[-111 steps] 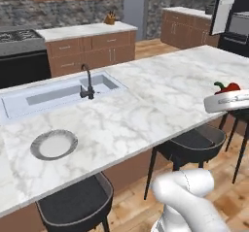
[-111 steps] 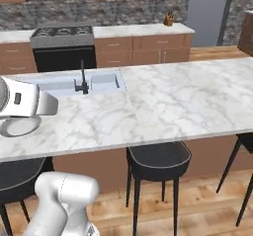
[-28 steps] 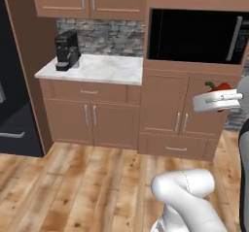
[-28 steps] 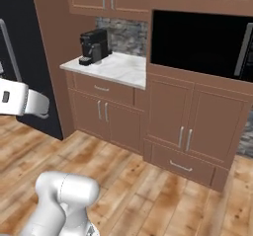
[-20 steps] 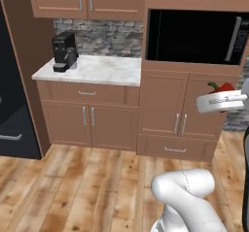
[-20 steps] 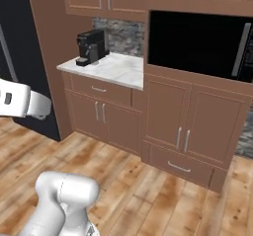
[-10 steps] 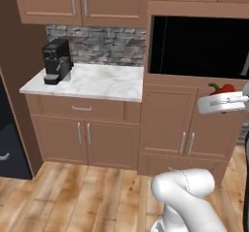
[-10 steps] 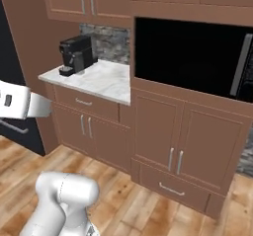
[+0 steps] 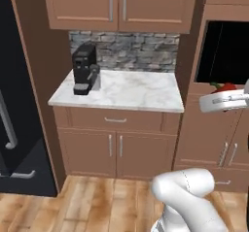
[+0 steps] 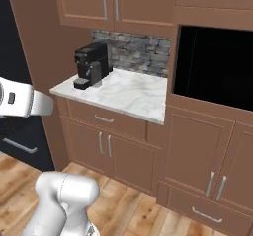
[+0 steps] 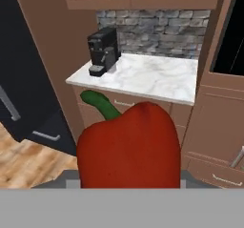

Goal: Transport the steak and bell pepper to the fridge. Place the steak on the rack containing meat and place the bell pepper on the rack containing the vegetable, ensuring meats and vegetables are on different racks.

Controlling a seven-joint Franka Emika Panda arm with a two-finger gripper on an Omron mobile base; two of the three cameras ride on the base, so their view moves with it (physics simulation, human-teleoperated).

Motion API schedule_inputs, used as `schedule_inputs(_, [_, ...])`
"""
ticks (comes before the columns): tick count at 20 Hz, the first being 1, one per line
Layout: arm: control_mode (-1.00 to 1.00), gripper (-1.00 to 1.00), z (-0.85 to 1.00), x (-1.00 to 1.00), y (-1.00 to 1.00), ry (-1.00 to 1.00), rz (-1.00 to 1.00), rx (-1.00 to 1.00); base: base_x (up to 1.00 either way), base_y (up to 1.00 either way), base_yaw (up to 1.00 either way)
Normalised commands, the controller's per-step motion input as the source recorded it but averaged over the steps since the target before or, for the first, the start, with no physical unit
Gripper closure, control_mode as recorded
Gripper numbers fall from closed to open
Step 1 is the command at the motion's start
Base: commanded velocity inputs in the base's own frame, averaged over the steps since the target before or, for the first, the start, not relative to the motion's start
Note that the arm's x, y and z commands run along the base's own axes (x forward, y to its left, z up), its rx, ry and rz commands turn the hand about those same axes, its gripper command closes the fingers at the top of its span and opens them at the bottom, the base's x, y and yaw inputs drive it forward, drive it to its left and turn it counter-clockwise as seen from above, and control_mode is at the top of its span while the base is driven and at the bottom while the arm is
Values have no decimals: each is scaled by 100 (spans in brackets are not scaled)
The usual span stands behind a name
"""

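Note:
My gripper point(image 9: 227, 94) is shut on the bell pepper point(image 9: 225, 87), a glossy red fruit held at chest height at the right edge of the left base view. The bell pepper point(image 11: 128, 146) bulks large in the hand view, its green stem pointing up-left, and it hides the fingertips. The fridge point(image 9: 17, 95) is the tall black appliance at the left, with a grey bar handle point(image 9: 7, 124); its dark front point(image 11: 24, 74) also lies left of the pepper in the hand view. The steak and both racks are out of view.
A brown base cabinet with a marble countertop point(image 9: 131, 90) stands straight ahead, a black coffee machine point(image 9: 85, 68) on its left end. Wall cabinets hang above. A black built-in oven point(image 10: 217, 67) fills the tall unit to the right. Wooden floor point(image 9: 87, 202) lies open before the cabinets.
The whole picture has shifted, so the base has driven: counter and coffee machine are nearer and more central, the fridge shows at the left. The pepper stays gripped.

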Motion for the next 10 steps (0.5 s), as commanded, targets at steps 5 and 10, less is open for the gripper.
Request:
schedule_inputs(5, [100,100,0,0,0,0,0,0,-7,91,-58])
schedule_inputs(10, [100,100,0,0,0,0,0,0,-3,65,-78])
